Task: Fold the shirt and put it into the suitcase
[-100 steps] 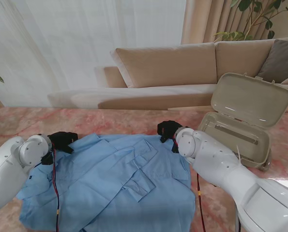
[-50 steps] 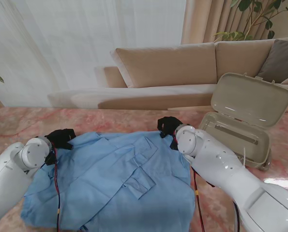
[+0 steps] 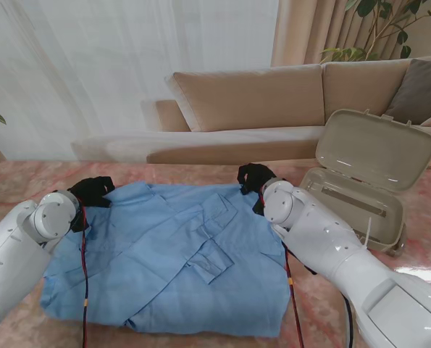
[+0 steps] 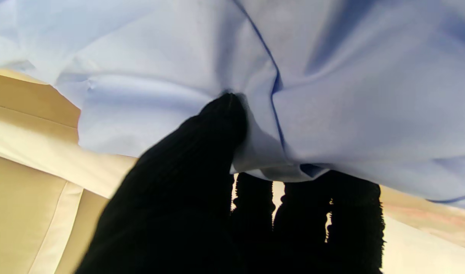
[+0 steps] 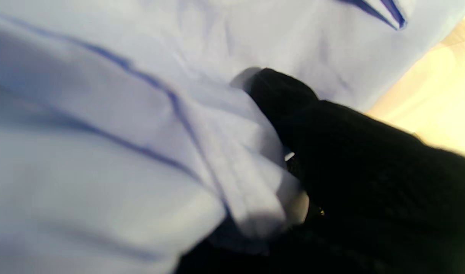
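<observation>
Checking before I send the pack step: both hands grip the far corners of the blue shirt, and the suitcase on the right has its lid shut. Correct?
Not quite. The suitcase stands open, its lid tilted up, as the stand view shows. The rest holds: left hand and right hand each pinch a far corner of the blue shirt.

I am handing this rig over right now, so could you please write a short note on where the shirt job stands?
Left hand: shut on the blue shirt at its far left corner; the wrist view shows cloth pinched.
Right hand: shut on the shirt's far right corner.
Shirt: lies partly folded on the marble table, in front of me.
Suitcase: on the table's right side, lid open; nothing visible inside.
Done: sides seem folded in.
Left: finish folding, then pack it into the suitcase.
</observation>
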Action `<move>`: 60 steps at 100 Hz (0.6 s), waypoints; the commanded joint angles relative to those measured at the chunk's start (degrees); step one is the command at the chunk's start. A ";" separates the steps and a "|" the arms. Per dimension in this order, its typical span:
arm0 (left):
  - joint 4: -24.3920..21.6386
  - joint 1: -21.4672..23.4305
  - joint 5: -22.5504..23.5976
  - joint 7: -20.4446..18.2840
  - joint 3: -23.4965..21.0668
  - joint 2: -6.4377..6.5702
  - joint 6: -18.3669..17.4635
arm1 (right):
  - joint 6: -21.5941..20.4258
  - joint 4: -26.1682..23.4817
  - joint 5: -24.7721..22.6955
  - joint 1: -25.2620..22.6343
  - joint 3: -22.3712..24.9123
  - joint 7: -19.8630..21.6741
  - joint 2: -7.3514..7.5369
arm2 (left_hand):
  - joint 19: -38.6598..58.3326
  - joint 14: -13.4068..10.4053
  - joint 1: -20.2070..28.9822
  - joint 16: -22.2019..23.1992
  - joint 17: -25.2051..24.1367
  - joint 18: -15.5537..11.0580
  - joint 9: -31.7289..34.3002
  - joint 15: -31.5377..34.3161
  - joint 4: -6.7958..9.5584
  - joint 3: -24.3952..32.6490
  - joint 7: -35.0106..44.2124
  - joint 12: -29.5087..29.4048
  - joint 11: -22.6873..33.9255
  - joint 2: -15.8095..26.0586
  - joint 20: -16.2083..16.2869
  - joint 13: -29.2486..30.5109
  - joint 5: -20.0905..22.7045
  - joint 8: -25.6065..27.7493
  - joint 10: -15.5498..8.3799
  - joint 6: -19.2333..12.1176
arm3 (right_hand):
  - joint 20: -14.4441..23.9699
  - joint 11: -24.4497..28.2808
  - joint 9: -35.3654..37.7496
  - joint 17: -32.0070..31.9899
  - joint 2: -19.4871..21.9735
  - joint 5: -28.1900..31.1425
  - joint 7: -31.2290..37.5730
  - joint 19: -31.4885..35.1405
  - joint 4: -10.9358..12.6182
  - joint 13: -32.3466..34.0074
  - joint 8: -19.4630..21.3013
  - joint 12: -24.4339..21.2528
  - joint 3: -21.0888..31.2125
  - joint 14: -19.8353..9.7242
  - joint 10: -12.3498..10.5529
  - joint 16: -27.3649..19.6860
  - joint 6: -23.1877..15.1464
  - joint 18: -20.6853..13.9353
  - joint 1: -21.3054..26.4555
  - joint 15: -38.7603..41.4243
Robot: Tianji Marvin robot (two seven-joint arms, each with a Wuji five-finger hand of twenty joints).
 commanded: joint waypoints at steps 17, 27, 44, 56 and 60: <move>-0.38 -1.43 -0.94 1.14 -0.57 -0.45 0.44 | 0.84 -0.08 0.79 1.50 0.79 -0.76 -0.96 | 3.02 1.78 4.39 0.35 0.20 1.07 1.98 2.50 1.37 3.87 2.60 -0.17 1.24 0.05 1.16 2.01 0.74 1.17 -0.69 -1.39 | -0.36 4.33 -0.68 3.28 -1.03 2.39 3.12 9.38 2.90 3.29 0.55 -0.60 3.95 -3.10 4.78 2.19 -2.26 -3.45 3.10 5.18; -1.70 -0.96 -0.74 1.53 -1.43 -0.49 0.31 | 1.39 -1.31 0.51 1.23 1.66 -1.72 -0.81 | 2.79 1.73 4.40 0.27 0.23 1.17 2.00 2.30 1.30 3.85 2.73 -0.27 1.33 0.09 1.14 2.00 0.79 1.09 -0.81 -1.51 | 3.83 4.36 -0.69 -6.42 -1.17 2.43 3.07 3.30 3.03 3.31 0.57 -0.55 4.05 -3.09 4.93 2.45 -2.21 3.85 3.08 5.09; -5.20 1.39 -0.72 2.04 -3.49 -0.59 0.46 | 2.44 -5.39 -0.82 -0.53 3.96 -2.84 0.29 | 2.49 1.86 4.61 0.18 0.12 1.24 1.93 2.04 1.28 3.91 2.83 -0.33 1.47 0.05 1.14 2.03 0.81 0.93 -0.69 -1.41 | 9.18 4.34 -0.71 -7.33 -1.15 2.46 3.08 1.09 2.97 3.31 0.55 -0.56 3.85 -3.09 4.93 2.46 -2.39 4.70 3.10 5.08; -7.66 3.71 0.93 2.13 -5.10 -0.31 -0.99 | 3.00 -8.82 -1.44 -2.62 5.93 -2.10 1.53 | 2.33 1.85 4.61 0.19 0.15 1.30 2.01 1.95 1.23 3.87 2.91 -0.40 1.52 -0.01 1.16 2.17 0.91 0.87 -0.69 -1.25 | 30.99 4.35 -0.68 -8.65 -1.11 2.36 3.00 3.06 2.89 3.32 0.58 -0.51 4.03 -2.82 4.95 2.35 -2.29 1.44 3.23 4.83; -8.49 4.49 1.24 2.07 -5.60 -0.24 -1.30 | 2.83 -9.74 -1.88 -3.29 6.44 -1.90 1.93 | 2.31 2.02 4.68 0.22 0.15 1.31 1.99 1.89 1.23 3.89 2.92 -0.42 1.52 -0.04 1.18 2.06 0.92 0.85 -0.62 -1.24 | 41.86 4.30 -0.73 -6.29 -1.05 2.40 3.03 8.61 2.89 3.30 0.61 -0.50 4.03 -2.81 4.95 2.35 -2.26 0.46 3.23 4.82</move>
